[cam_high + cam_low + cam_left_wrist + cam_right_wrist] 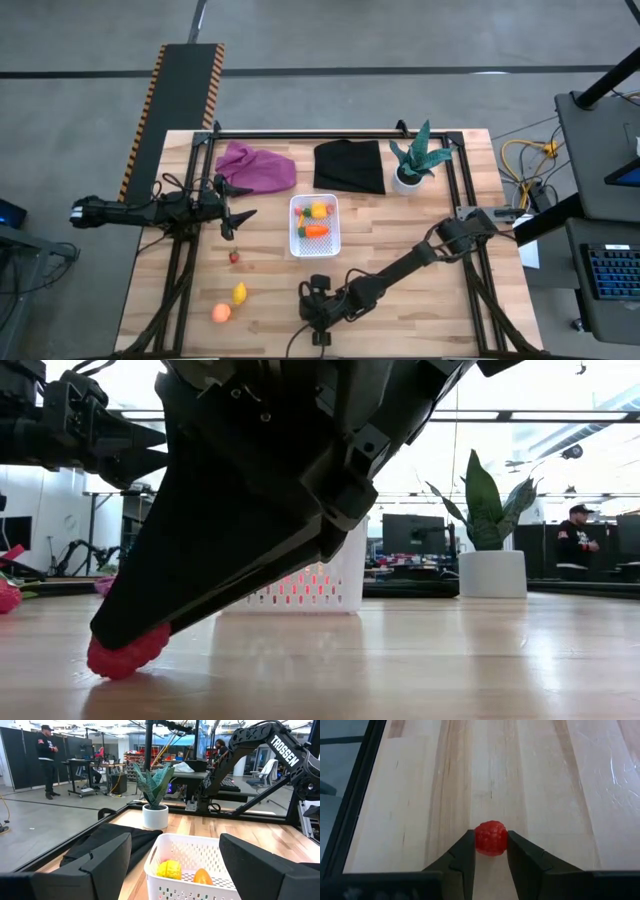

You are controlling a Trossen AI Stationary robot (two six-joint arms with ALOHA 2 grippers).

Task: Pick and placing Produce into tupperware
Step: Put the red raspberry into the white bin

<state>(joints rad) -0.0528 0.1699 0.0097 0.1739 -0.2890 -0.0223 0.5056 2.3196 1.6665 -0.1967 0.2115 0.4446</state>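
The white tupperware tub (314,226) stands mid-table and holds a yellow bell pepper (169,869) and the orange carrot (316,231). A red berry (234,257), a lemon (240,293) and the orange peach (221,312) lie on the wood to the tub's near left. My right gripper (491,851) is low at the table's near edge (320,330), shut on another red berry (491,837). My left gripper (236,215) hovers open above the table, left of the tub, pointing toward it (175,845). My right gripper pinches the red berry (128,653) between its two fingertips (465,851), one on each side. The fingers slant down onto it from above. The berry's underside sits on the table top, right below the fingertips.
A purple cloth (256,166) and a black cloth (350,166) lie along the far edge, with a potted plant (414,162) to their right. A black frame (330,134) rims the table. Bare wood lies right of the tub. People stand in the room beyond.
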